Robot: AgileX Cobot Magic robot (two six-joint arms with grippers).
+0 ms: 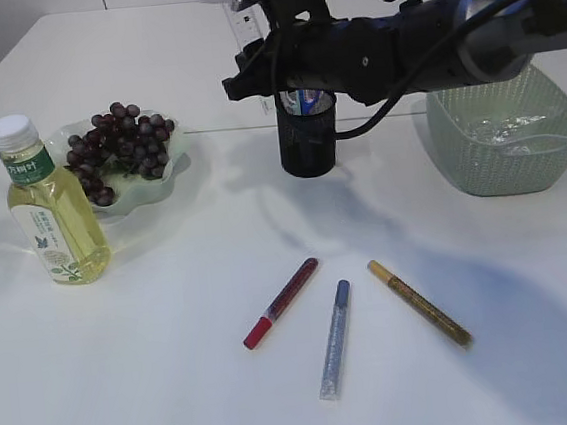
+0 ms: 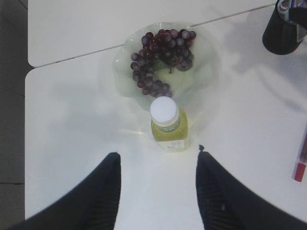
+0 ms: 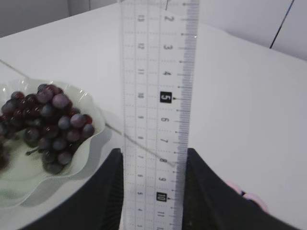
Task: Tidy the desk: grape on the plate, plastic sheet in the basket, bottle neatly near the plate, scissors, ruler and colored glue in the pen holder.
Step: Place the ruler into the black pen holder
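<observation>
Glue sticks (image 1: pixel 338 339) mostly exterior-only, ruler (image 3: pixel 156 115) — right tool (image 3: pixel 152 191)

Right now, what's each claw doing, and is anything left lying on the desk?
Right gripper clamps ruler over pen holder. Left gripper open, hovering by bottle. Three glue pens loose on desk; nothing blocking.

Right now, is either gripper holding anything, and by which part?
Right gripper holds the clear ruler by its lower end, edges between the fingers. Left gripper holds nothing.
</observation>
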